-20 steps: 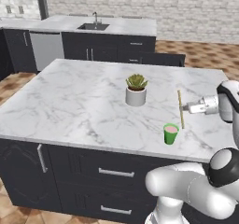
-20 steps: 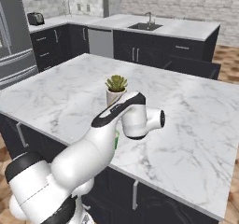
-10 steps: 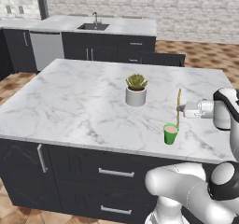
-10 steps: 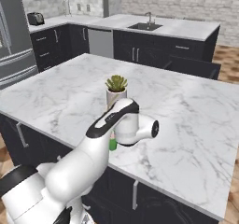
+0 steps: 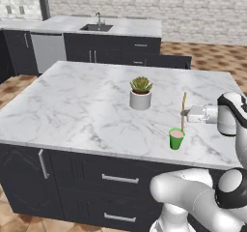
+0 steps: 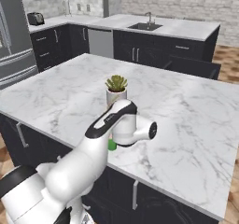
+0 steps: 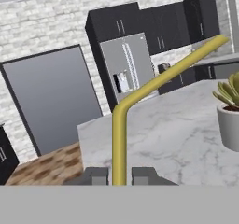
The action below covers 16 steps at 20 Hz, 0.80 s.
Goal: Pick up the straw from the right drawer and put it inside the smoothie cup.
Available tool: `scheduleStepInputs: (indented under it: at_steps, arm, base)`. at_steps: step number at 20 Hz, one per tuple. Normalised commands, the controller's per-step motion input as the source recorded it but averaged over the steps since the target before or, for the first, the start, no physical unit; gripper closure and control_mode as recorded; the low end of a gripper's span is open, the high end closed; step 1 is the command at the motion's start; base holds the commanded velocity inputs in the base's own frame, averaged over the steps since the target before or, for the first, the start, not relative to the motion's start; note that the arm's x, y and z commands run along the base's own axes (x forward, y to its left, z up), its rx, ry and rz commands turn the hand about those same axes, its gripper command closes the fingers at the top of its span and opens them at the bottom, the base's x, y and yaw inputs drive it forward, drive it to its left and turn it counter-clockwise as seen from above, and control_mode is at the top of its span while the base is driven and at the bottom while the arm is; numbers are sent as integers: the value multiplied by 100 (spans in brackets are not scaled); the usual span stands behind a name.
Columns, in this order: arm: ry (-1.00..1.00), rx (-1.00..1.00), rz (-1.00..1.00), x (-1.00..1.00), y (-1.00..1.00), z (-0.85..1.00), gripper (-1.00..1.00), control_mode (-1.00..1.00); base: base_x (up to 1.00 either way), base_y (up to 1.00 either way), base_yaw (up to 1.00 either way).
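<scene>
The straw is a slim tan-yellow stick, smooth and matte; in the hand view it shows a bend, one leg running up between the finger tips and the other slanting away toward the upper right. The gripper is clenched on the straw about midway along what shows, its two dark fingertips pressed to either side. From the left base view the straw stands nearly upright, long axis close to vertical with the top leaning slightly right, and its lower end reaches down to the mouth of the smoothie cup; whether the tip is inside the cup cannot be told. The cup is a small, glossy green tapered tumbler with pink contents, standing near the front edge of the island countertop, a white marble slab with grey veins. Behind and left of the cup sits a potted succulent in a plain white round pot.
</scene>
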Motion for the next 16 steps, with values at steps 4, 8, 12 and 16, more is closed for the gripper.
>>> scheduleStepInputs:
  at_steps: [4,8,12,16]
  arm:
    - [0,0,0,0,-14,-16,100,-100]
    - [0,0,0,1,-5,-11,100,-100]
    - [0,0,0,0,0,-16,100,-100]
    - [0,0,0,1,0,-7,100,-100]
  base:
    - [0,0,0]
    - [0,0,0]
    - [0,0,0]
    - [0,0,0]
